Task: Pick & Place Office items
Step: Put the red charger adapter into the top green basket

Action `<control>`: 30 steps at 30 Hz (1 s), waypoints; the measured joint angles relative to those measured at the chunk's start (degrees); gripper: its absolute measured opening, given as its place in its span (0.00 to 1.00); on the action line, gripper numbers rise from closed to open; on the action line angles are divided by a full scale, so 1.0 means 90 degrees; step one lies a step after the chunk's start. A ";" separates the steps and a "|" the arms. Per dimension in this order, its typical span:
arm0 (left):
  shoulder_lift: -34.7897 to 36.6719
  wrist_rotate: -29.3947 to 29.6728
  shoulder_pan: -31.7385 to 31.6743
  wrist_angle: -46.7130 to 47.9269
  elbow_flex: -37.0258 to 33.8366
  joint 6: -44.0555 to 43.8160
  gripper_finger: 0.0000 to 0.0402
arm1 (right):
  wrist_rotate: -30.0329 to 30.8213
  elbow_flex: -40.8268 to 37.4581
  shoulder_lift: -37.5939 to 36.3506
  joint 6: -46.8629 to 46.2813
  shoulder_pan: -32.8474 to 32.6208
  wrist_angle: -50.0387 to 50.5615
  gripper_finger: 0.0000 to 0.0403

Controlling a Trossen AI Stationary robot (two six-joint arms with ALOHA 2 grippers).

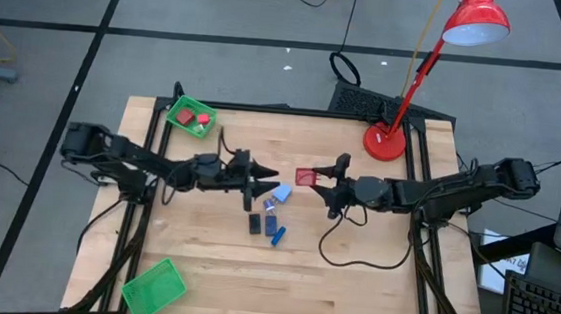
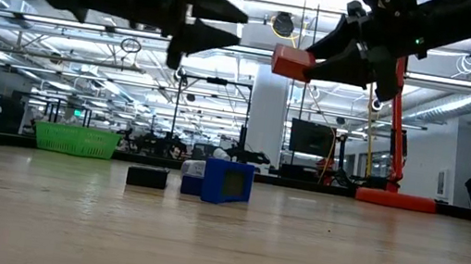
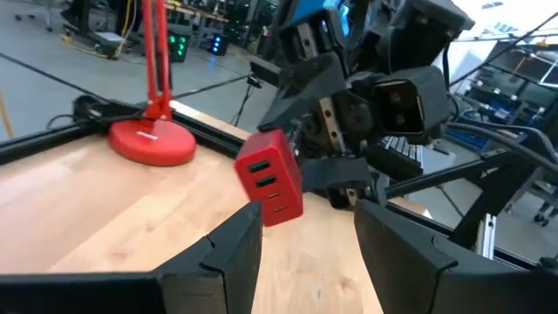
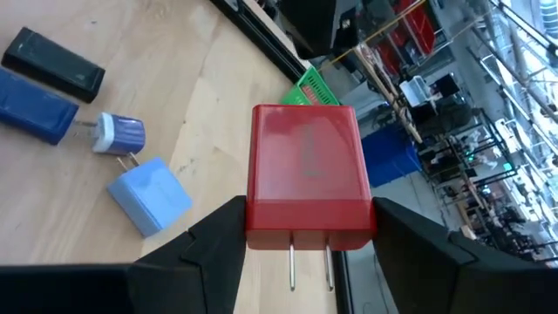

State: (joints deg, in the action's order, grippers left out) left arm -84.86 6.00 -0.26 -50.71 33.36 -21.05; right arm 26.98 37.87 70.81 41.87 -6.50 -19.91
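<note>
On a pale wooden table point(image 1: 352, 263), two dark robot arms are reaching toward each other above the middle.

Nearest the front edge, a green square mesh tray point(image 1: 154, 288) is sitting at the left corner. Further in, a small cluster of office items is lying at the table's centre: a blue stick-shaped piece point(image 1: 278, 234), a black rectangular block point(image 1: 255, 223), a dark blue block with a small plug adapter point(image 1: 270, 208) beside it, and a light-blue cube-shaped charger point(image 1: 282, 192).

Just beyond the cluster, the right gripper point(image 1: 331, 178) is hovering well above the wood, its two fingers clamping a red boxy wall charger point(image 4: 307, 174) by its sides. The two metal prongs are pointing back toward the wrist. The left gripper point(image 1: 269, 175) is facing it from the other side, just beside the red charger, its fingers point(image 3: 228, 249) parted and holding nothing.

At the far left corner, a second green tray point(image 1: 188, 115) is holding two small red pieces point(image 1: 201, 120). At the far right, a red desk lamp point(image 1: 439, 59) is standing on its round base.
</note>
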 joint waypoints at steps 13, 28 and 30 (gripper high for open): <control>-0.1232 0.0282 -0.0106 0.0069 0.1209 -0.0228 0.46 | 0.0331 -0.0010 -0.0004 0.0264 -0.0243 -0.0197 0.53; -0.1282 0.0470 -0.0166 0.0157 0.1236 -0.0845 0.53 | 0.0454 -0.0005 0.0002 0.0216 -0.0294 -0.0259 0.53; -0.1282 0.0207 -0.0196 0.0188 0.1236 -0.0940 0.59 | 0.0452 -0.0005 0.0000 0.0214 -0.0294 -0.0296 0.53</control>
State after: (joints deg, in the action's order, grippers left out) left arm -96.40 7.86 -2.02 -49.01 44.49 -29.51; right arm 31.05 37.82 70.81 43.79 -9.15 -22.58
